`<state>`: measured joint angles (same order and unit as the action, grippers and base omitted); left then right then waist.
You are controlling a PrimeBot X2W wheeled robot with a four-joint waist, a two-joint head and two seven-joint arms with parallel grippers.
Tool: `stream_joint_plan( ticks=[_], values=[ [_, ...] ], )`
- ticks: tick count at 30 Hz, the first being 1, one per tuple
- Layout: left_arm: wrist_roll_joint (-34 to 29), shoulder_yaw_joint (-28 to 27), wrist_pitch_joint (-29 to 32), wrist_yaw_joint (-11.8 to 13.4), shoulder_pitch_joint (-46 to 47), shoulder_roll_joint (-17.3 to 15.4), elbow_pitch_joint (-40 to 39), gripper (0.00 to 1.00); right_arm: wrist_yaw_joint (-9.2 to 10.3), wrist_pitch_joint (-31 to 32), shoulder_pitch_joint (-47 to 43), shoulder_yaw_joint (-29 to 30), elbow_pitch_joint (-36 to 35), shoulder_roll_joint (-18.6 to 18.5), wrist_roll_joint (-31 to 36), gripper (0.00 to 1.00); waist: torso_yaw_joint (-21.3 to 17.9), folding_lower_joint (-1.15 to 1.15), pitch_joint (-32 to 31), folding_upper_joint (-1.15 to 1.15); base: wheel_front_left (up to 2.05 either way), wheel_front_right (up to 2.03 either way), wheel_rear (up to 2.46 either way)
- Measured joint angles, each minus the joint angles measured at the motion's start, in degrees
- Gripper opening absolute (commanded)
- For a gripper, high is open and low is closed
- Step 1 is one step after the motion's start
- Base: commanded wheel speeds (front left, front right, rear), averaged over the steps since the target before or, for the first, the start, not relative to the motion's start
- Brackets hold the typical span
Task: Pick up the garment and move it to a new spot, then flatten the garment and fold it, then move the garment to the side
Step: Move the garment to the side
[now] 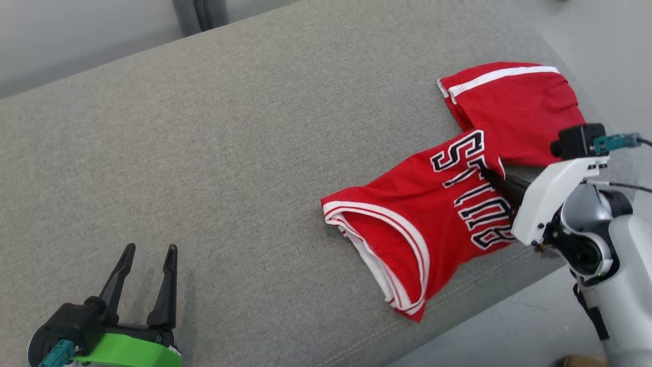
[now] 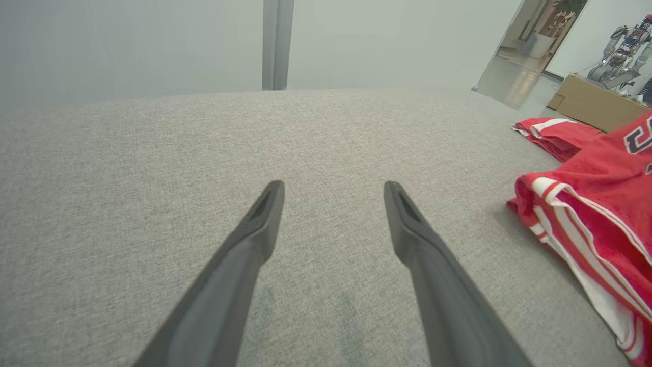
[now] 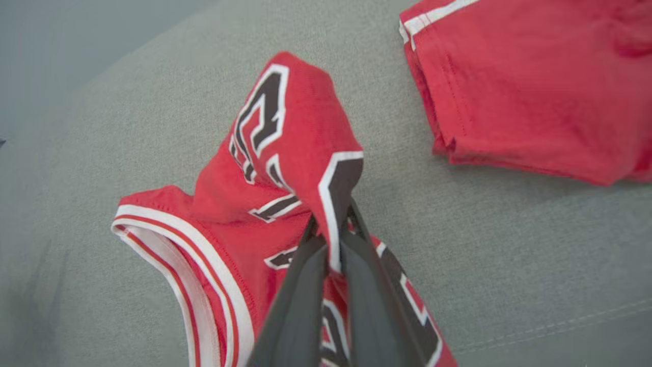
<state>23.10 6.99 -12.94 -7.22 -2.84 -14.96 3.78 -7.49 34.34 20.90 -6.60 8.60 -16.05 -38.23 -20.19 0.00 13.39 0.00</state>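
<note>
The red sleeveless jersey with white trim (image 1: 407, 219) is carrying big black letters with white edges (image 1: 479, 206). They are reading B, U, L, S. A fold is hiding part of the word.

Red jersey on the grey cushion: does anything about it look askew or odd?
The red basketball jersey with black-and-white lettering lies bunched and skewed near the front edge of the grey fabric surface. The right gripper is shut on a fold through the lettering, tenting it up. A second red white-striped garment lies folded beside it.
</note>
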Motion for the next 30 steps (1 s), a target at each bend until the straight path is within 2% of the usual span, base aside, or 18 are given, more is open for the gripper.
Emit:
stream_joint_plan(
  ticks=[3,9,15,23,30],
  values=[
    [0.02,0.05,0.04,0.33,-0.06,0.04,-0.75,1.00,0.00,-0.16,6.34,-0.19,2.00,-1.60,2.14,0.00,-0.87,0.00,-1.19,0.00,0.00,0.00,0.00],
    [0.05,0.23,0.13,0.77,-0.02,0.20,-1.48,1.00,0.00,1.00,15.39,-0.30,4.60,-3.30,3.90,0.00,-0.15,0.00,0.00,0.00,0.00,0.00,0.00],
    [0.56,0.09,0.20,1.15,0.01,-0.02,-1.86,1.00,0.00,0.81,22.21,3.53,9.70,-5.33,5.61,0.00,1.06,0.00,2.05,0.00,0.00,0.00,0.00],
    [0.54,-0.16,0.53,1.45,0.25,-0.97,-2.37,1.00,0.00,-1.35,26.08,10.03,17.52,-7.49,7.58,0.00,2.23,0.00,4.14,0.00,0.00,0.00,0.00],
    [0.63,-0.02,1.96,1.48,0.92,-2.09,-3.93,1.00,0.00,-7.89,26.58,15.72,26.28,-10.11,13.56,0.00,2.76,0.00,6.06,0.00,0.00,0.00,0.00]
  ],
)
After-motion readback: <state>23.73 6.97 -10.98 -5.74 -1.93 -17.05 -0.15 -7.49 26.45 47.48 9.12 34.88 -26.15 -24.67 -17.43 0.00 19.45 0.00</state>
